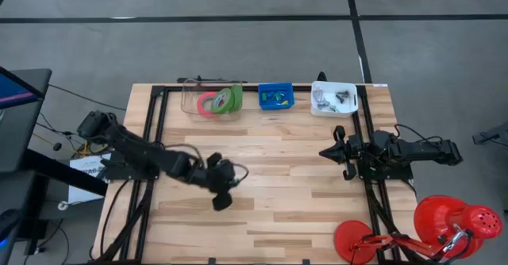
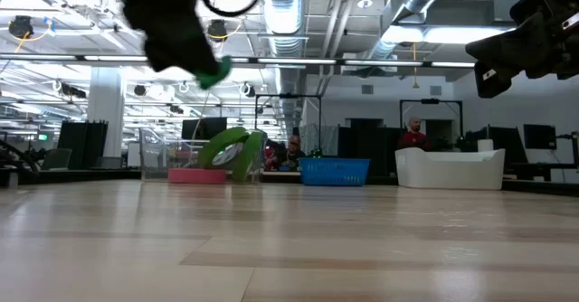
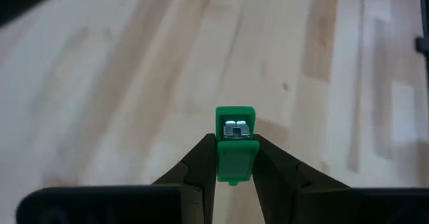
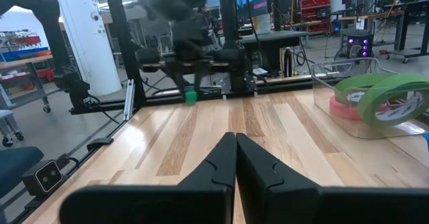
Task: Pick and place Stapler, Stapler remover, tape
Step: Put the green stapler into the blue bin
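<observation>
Left gripper (image 3: pixel 234 158) raised above the middle of the wooden bench (image 1: pixel 270 217), pinching a small green stapler (image 3: pixel 236 142) between its fingers, metal part facing forward. Right gripper (image 4: pixel 234 158) pressed together, holding nothing, hovering near the right edge of the bench. At the far edge: clear bin (image 1: pixel 193 100) with two green tape rolls (image 1: pixel 230 99) and one pink roll (image 1: pixel 208 104); blue bin (image 1: pixel 275 97) beside it; white bin (image 1: pixel 334 98) farther right with metal pieces.
</observation>
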